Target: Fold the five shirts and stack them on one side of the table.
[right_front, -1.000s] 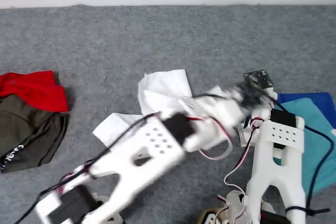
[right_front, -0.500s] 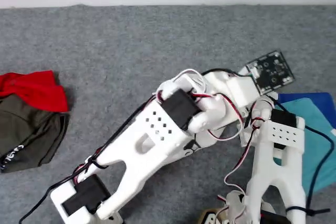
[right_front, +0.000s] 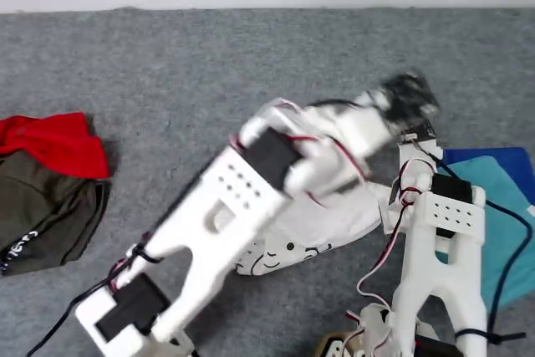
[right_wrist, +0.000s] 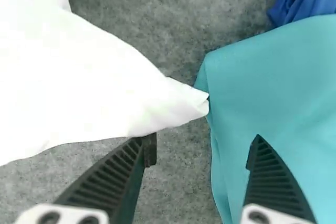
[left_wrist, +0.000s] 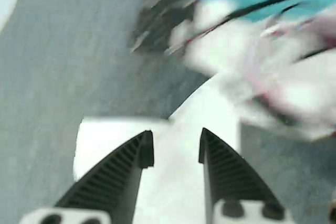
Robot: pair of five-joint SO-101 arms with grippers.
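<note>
Left gripper (left_wrist: 176, 150): jaws slightly apart over the white shirt (right_wrist: 79, 77). Right gripper (right_wrist: 202, 156): jaws wide, empty, above the teal shirt (right_wrist: 273, 77) edge.

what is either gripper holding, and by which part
Nothing. The left gripper is open over the white shirt, the right gripper open over its corner.

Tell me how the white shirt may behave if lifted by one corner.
Probably floppy: the white shirt lies in soft folds with a limp corner, so it should sag when lifted. It looks thin, so likely light. On the rough grey table cover, pushing may bunch it rather than slide it.
</note>
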